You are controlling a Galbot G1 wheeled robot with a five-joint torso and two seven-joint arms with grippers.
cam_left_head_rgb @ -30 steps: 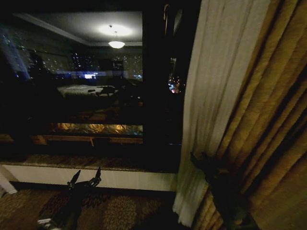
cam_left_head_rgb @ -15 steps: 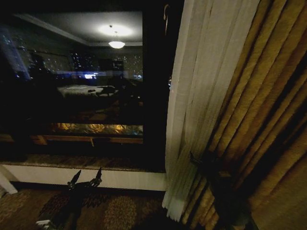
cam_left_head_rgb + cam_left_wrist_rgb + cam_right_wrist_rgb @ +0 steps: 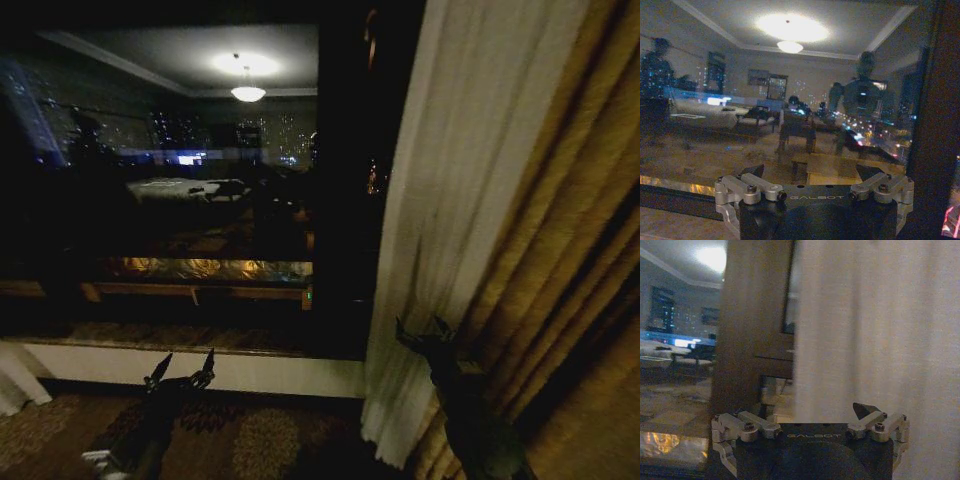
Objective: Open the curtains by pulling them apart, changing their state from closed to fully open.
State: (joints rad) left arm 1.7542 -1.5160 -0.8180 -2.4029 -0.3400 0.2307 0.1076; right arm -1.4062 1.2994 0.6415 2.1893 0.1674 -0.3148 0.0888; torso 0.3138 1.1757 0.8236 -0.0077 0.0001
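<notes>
Your right gripper (image 3: 425,332), fingers spread open, sits against the sheer curtain (image 3: 460,200) bunched right of the window (image 3: 180,180). Sweep it further right. Left gripper (image 3: 182,372) idles low, fingers open.

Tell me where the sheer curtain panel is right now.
In the head view the sheer curtain panel hangs right of the dark window, against the golden drape, with the right pincer at its lower edge.
</notes>
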